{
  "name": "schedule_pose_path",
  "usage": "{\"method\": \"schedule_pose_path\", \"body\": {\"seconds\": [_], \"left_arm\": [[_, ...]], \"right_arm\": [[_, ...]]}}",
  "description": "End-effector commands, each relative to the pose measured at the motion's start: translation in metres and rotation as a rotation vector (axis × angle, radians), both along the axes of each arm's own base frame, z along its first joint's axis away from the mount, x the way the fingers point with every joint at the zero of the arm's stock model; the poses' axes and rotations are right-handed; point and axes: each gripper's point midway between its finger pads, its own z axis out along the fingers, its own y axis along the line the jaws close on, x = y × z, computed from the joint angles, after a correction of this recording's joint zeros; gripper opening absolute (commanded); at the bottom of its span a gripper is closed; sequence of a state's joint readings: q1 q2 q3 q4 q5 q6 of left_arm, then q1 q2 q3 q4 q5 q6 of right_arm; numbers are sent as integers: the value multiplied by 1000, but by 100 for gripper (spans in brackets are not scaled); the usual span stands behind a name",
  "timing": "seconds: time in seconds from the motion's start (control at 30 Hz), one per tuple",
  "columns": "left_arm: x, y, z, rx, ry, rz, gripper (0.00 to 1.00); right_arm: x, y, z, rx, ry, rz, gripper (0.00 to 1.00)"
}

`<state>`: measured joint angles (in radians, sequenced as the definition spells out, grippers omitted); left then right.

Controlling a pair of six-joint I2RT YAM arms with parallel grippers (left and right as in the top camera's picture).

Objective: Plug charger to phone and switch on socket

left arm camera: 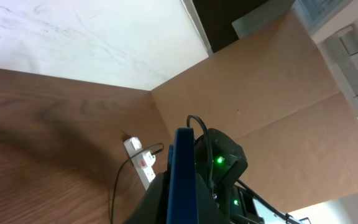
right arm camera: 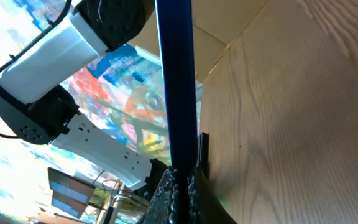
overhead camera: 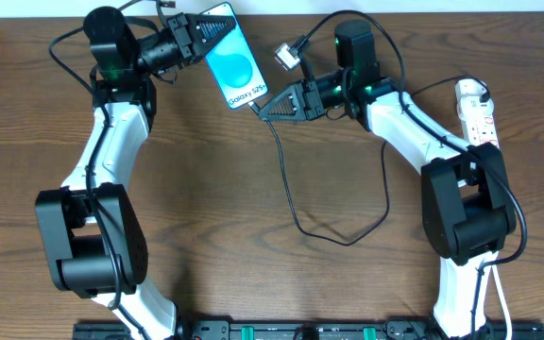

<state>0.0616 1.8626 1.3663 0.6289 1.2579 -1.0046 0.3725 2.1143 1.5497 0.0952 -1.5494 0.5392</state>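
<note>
At twelve o'clock on the wooden counter [overhead camera: 253,283], the left gripper [overhead camera: 211,30] clamps the rigid, slick, likely fragile blue-screened smartphone [overhead camera: 236,66] while the right gripper [overhead camera: 264,107] pinches the limp thin black charger cable [overhead camera: 292,203] by its stiff tip.

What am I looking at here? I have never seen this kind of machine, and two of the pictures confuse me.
Two robot arms work at a wooden table. One picture looks down from above. The other two come from a camera on each wrist, so both see the phone edge-on. The left tool grips the phone by its top end. The right tool pinches the charger tip at the phone's lower edge; whether it is plugged in, I cannot tell. Its cable loops across the table. The white socket lies beside the right arm.
</note>
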Motion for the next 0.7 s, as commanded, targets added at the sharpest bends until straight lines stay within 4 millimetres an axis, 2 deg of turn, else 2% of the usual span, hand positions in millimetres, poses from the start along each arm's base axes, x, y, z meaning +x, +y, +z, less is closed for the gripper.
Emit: {"method": "schedule_pose_path", "body": {"seconds": [0.0,0.2,0.37,0.67], "left_arm": [[-20,-19,12,8,-35,-104,7],[-9,-23,13,3,-35,-36,7],[-10,-33,13,9,-53,-43,7],[-8,-33,13,8,-52,-31,7]], "right_arm": [[10,-2,3,-3,-26,-37,1],[8,0,3,-3,-28,-32,1],[9,1,3,-4,-29,-34,1],[15,3,1,-28,-8,-73,1]]}}
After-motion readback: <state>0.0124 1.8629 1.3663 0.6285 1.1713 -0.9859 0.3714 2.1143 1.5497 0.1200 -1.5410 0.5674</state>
